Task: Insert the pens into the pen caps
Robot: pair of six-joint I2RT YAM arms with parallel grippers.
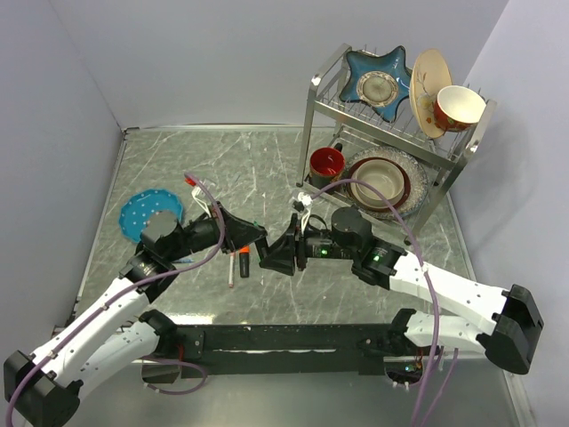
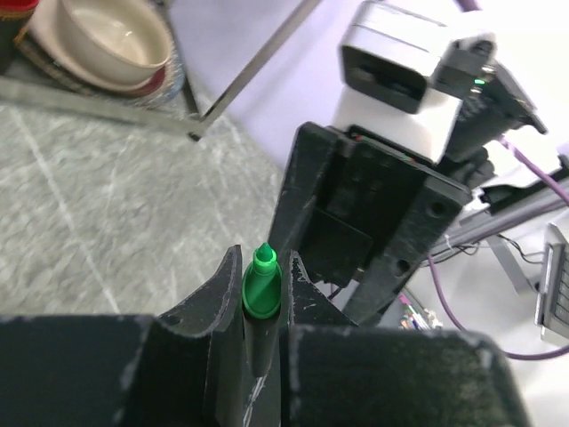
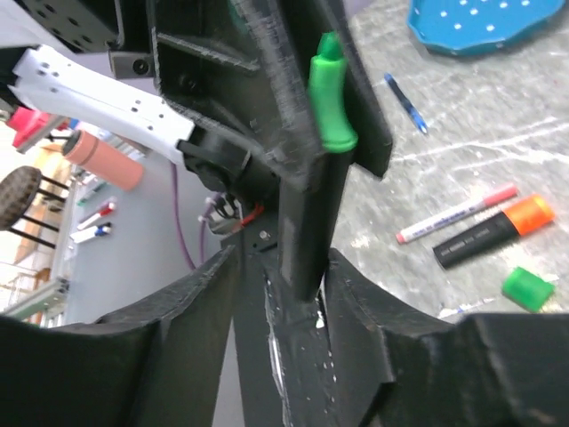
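My left gripper (image 2: 264, 261) is shut on a stubby black pen with a green tip (image 2: 261, 292), and the tip pokes out past the fingers. The two grippers meet nose to nose above the table's middle, left gripper (image 1: 252, 237) against right gripper (image 1: 272, 255). In the right wrist view the same green-tipped pen (image 3: 329, 98) runs down between my right gripper's (image 3: 284, 258) fingers, which stand open around its back end with a gap on one side. On the table lie a green pen cap (image 3: 527, 288), a black pen with an orange end (image 3: 484, 236), a white pen (image 3: 458, 213) and a blue pen (image 3: 406, 102).
A metal dish rack (image 1: 462, 156) with bowls and plates stands at the back right, a red mug (image 1: 326, 163) on its lower shelf. A blue perforated plate (image 1: 149, 213) lies at the left. The white pen (image 1: 231, 269) and the orange-ended pen (image 1: 244, 264) lie just below the left gripper.
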